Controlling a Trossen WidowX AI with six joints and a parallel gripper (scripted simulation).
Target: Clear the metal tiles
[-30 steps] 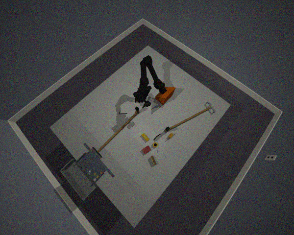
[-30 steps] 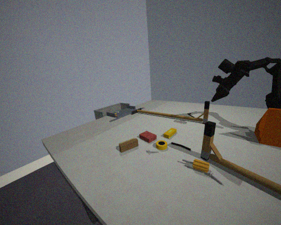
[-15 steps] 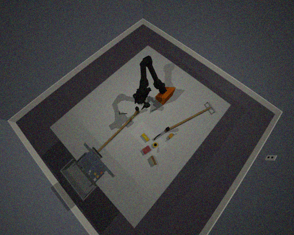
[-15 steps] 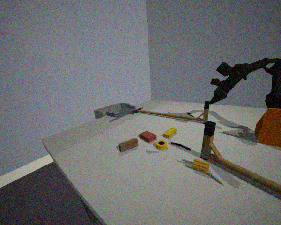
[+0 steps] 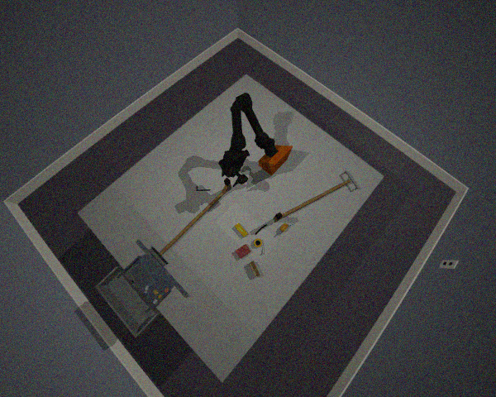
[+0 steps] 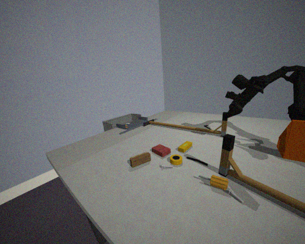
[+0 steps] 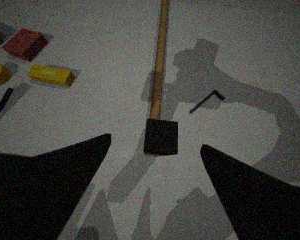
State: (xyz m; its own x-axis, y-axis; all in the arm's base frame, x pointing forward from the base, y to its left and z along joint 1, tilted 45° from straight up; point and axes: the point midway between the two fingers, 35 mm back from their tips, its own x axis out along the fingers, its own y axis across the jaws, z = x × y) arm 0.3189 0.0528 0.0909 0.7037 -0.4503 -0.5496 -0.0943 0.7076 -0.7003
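Fully released at the gripper [image 5: 234,178] [image 6: 228,115] [image 7: 156,143], with nothing grasped. Runs from the black-capped grip [image 5: 227,182] [image 6: 224,116] [image 7: 161,136] just ahead of the fingertips, along the long scraper [image 5: 193,222] [image 6: 184,126] [image 7: 160,70], to the far steel bench plate [image 5: 148,270] [image 6: 136,123] with metal tiles [image 5: 155,292] [image 6: 126,126], then the catch box [image 5: 116,311] [image 6: 110,125] beyond.

A single black robot arm rises from its base, the upper arm standing nearly upright to a high elbow, the forearm reaching out and sloping gently down; the wrist tips more steeply toward the tabletop, and at its end the gripper [image 5: 234,182] [image 6: 225,115] [image 7: 156,143] points downward, its two dark, tapering fingers spread wide apart with nothing held between them
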